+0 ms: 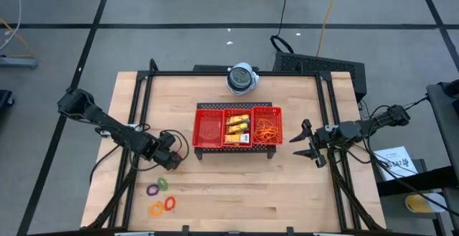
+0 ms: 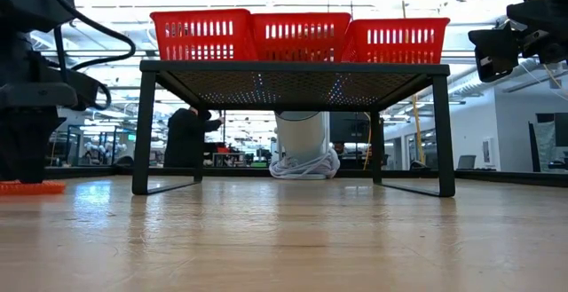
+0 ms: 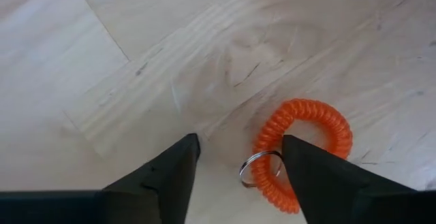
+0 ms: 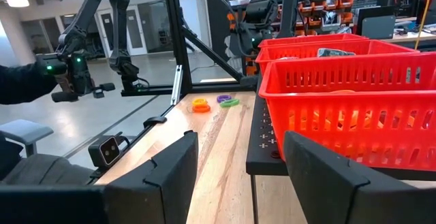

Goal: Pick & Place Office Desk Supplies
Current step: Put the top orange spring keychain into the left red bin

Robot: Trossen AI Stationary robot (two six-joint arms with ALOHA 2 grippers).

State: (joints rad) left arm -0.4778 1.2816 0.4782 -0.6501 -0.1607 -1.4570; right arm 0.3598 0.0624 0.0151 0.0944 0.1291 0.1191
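Note:
An orange coil ring (image 3: 313, 125) with a small metal key ring (image 3: 253, 171) lies flat on the wooden table. My left gripper (image 3: 240, 142) points down over it, open, with the key ring between its fingers and the coil beside one finger. In the high view this gripper (image 1: 172, 158) hides the coil. Purple (image 1: 153, 189), green (image 1: 163, 184) and two orange (image 1: 156, 209) rings lie nearer the table's front edge. Yellow packets (image 1: 237, 127) and orange rubber bands (image 1: 267, 129) lie in the red tray (image 1: 208, 144). My right gripper (image 1: 307, 141) waits open and level, right of the tray. My left gripper comes down from above with one finger (image 3: 320, 176) right against the coil's side (image 3: 283, 132) in the wrist view. I cannot tell whether it touches the coil. The coil lies flat on the table.
The tray stands on a black perforated stand (image 2: 293, 83) at the table's middle. A round white-grey device (image 1: 242, 78) sits at the far edge. Black frame rails (image 1: 136, 114) run along the table's left and right sides. Bare wood lies between the tray and the front edge.

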